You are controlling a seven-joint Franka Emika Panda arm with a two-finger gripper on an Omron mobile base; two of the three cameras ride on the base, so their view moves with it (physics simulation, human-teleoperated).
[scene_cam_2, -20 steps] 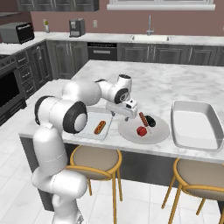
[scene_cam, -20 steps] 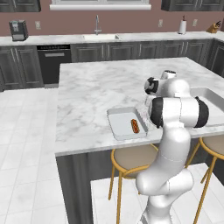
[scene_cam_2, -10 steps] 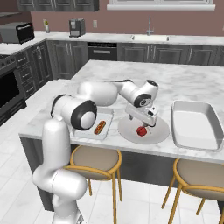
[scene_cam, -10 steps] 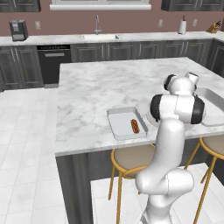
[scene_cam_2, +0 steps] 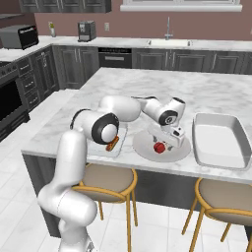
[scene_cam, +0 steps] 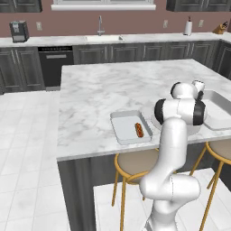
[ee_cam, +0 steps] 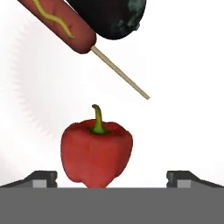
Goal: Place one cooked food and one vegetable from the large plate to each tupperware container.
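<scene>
A red bell pepper (ee_cam: 96,153) with a green stem, the vegetable, stands on the large plate (ee_cam: 175,65). My gripper (ee_cam: 111,179) is open right over it, one fingertip on each side, touching nothing. A corn dog on a stick (ee_cam: 61,22) and a dark glossy food (ee_cam: 109,17) lie farther along the plate. From the right base, the gripper (scene_cam_2: 161,142) hovers at the pepper (scene_cam_2: 158,146) on the plate (scene_cam_2: 145,145). The smaller tupperware container (scene_cam_2: 120,150) holds a hot dog (scene_cam_2: 112,143). The larger container (scene_cam_2: 219,140) is to the right.
The island counter's front edge (scene_cam_2: 147,166) runs just below the plate, with two stools (scene_cam_2: 106,179) tucked under it. In the left base view my own arm (scene_cam: 178,117) hides most of the plate. The small container (scene_cam: 118,131) with its hot dog (scene_cam: 139,130) sits left of the arm.
The hand has swung from beside the small container across to the plate and come down over the red pepper. The jaws have stayed open. Nothing else has moved.
</scene>
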